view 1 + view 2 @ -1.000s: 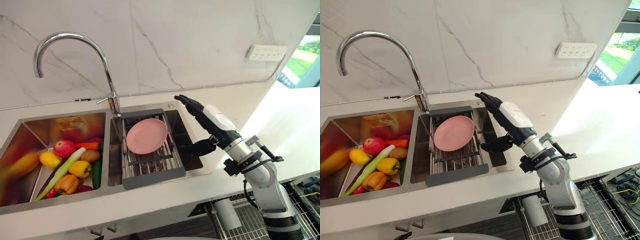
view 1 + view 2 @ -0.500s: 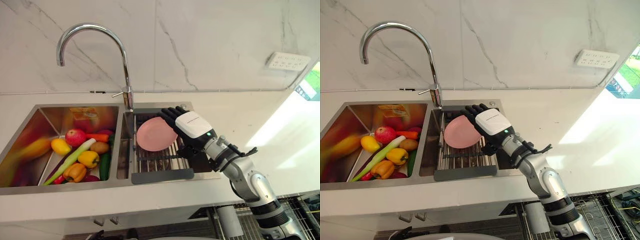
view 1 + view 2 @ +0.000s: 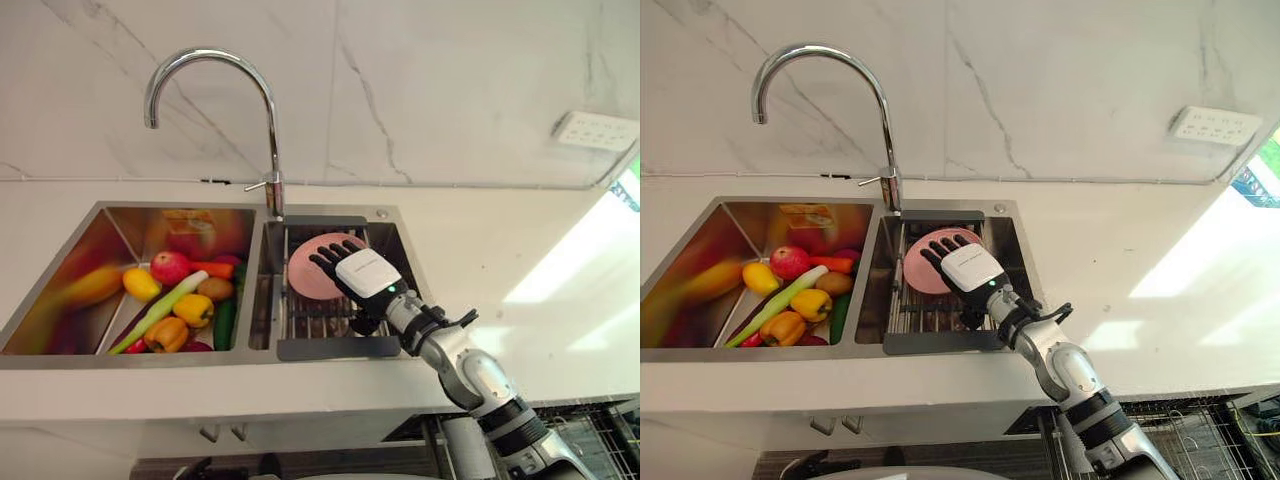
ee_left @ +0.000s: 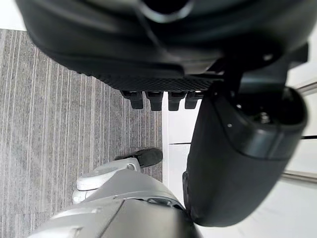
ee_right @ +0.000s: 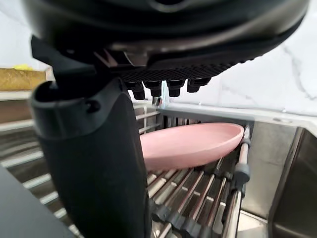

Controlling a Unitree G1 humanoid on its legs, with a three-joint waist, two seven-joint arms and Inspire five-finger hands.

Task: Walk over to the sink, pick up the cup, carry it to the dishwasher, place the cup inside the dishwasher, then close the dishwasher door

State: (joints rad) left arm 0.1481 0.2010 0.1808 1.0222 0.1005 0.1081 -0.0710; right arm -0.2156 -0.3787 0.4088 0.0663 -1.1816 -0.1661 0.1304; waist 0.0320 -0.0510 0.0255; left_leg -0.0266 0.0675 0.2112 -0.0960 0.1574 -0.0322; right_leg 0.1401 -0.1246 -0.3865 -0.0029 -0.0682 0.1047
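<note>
Here the right robot hand point(image 3: 365, 275) hovers wide over a round pink plate point(image 3: 304, 280) on steel bars point(image 3: 315, 320).

The plate point(image 3: 303, 275) is pink, the wall point(image 3: 450, 90) white with grey veins, the apple point(image 3: 170, 266) red, the sink point(image 3: 330, 211) silver.

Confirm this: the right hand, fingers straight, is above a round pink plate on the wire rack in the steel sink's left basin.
Wrong basin. The left eye view shows the right hand, fingers straight, above the round pink plate on the wire rack in the steel sink's right basin. The left one holds vegetables.
</note>
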